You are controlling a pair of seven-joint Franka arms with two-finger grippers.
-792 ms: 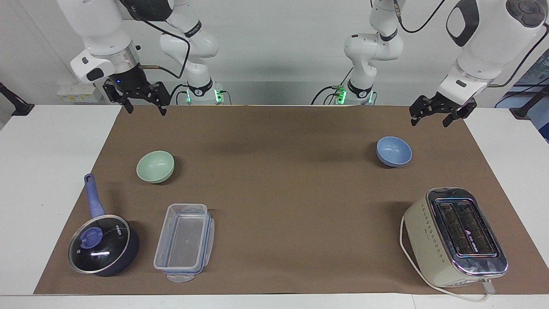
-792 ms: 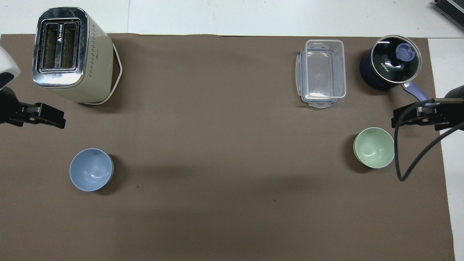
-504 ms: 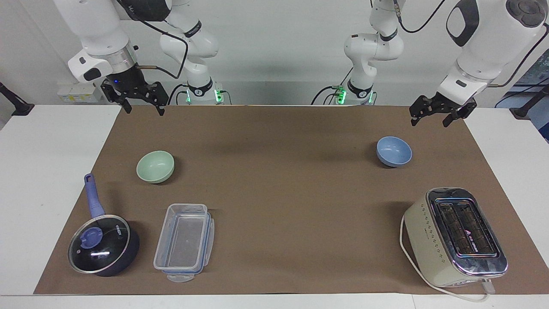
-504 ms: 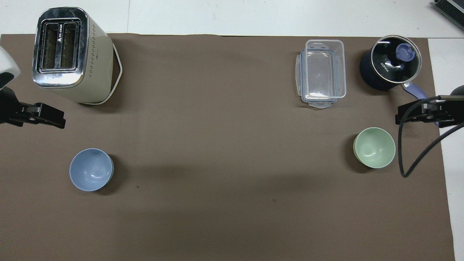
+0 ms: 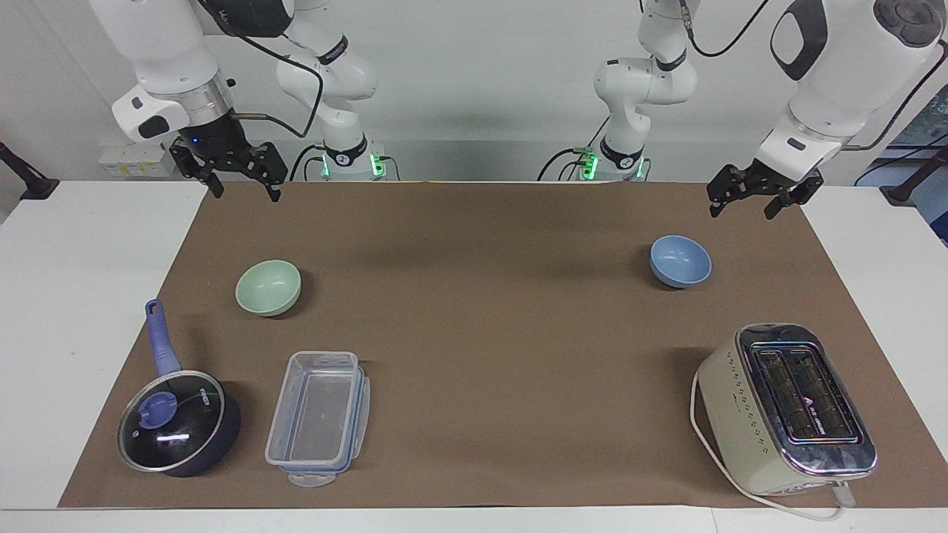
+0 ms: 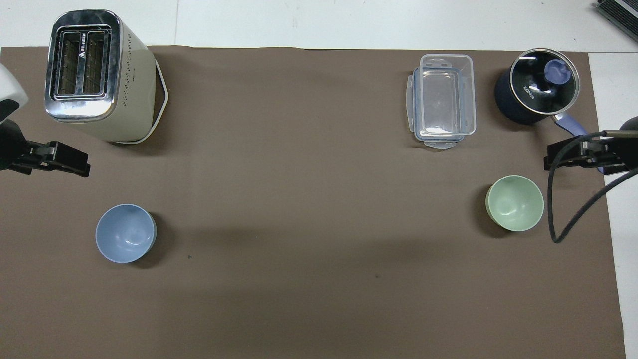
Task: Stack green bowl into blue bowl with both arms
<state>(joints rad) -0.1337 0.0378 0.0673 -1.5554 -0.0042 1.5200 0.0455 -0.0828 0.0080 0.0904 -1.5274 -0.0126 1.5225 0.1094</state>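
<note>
My right gripper [image 5: 238, 180] holds its height, fingers spread; left gripper [image 5: 743, 198] waits spread; green bowl [image 5: 268, 287] and blue bowl [image 5: 680, 260] untouched.

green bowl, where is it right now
The green bowl sits on the mat toward the right arm's end, nearer the robots than the saucepan and clear container.

A robotics lab, dressed up as a kitchen.
Two white arms [image 5: 822, 81] stand bolted at a white table [image 5: 81, 296] under a brown mat [image 5: 489, 333], bare wall and trailing cables [image 5: 740, 37] around them, while a toaster [image 5: 785, 407], pan [image 5: 178, 422] and bowls [image 5: 268, 287] sit as props.
</note>
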